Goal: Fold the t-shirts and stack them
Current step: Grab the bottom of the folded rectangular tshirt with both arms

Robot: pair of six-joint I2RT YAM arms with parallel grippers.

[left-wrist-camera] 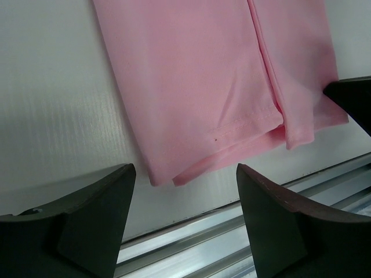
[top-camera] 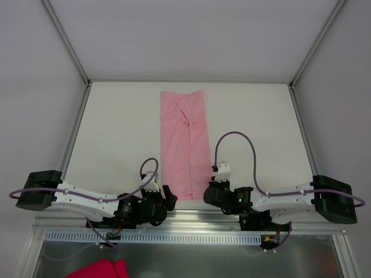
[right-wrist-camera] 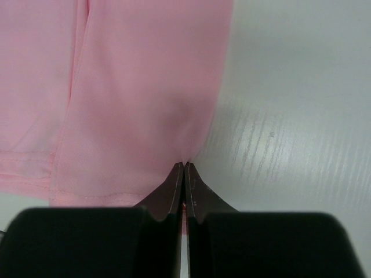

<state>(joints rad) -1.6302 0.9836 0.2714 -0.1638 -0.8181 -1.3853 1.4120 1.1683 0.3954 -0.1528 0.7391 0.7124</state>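
The pale pink t-shirt (top-camera: 184, 145) lies on the white table (top-camera: 116, 133), folded into a long narrow strip that runs from the far side toward the arms. My left gripper (top-camera: 171, 198) stands open just off the strip's near left corner, and nothing is between its fingers. In the left wrist view that gripper (left-wrist-camera: 185, 174) frames the hemmed corner of the t-shirt (left-wrist-camera: 203, 87). My right gripper (top-camera: 207, 194) is at the near right edge. Seen from the right wrist, the gripper (right-wrist-camera: 184, 165) is shut, and the t-shirt (right-wrist-camera: 133, 87) puckers at its tips.
An aluminium rail (top-camera: 191, 217) runs along the table's near edge, just behind both grippers. A deep magenta cloth (top-camera: 98, 269) lies below the table at the bottom left. Metal frame posts (top-camera: 69, 46) rise at the far corners.
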